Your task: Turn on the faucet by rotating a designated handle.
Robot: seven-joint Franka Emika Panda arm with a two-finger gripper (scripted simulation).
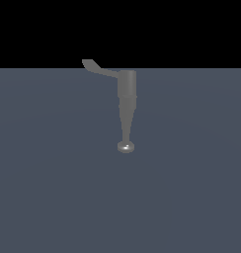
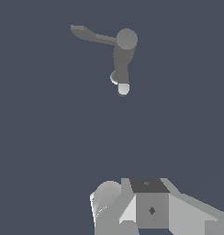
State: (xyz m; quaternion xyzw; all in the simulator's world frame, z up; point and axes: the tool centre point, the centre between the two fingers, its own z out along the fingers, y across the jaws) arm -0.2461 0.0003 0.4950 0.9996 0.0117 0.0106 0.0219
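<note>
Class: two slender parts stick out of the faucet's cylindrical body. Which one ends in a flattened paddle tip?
The handle, projecting sideways from the faucet. The spout instead tapers to a shiny rounded tip.

We see the grey faucet (image 1: 126, 99) upright, its thin handle (image 1: 98, 67) projecting toward the exterior view's left.

exterior: level, facing faucet (image 1: 126, 106) | wrist: overhead, farther off | shared: faucet, handle (image 1: 99, 68)
</note>
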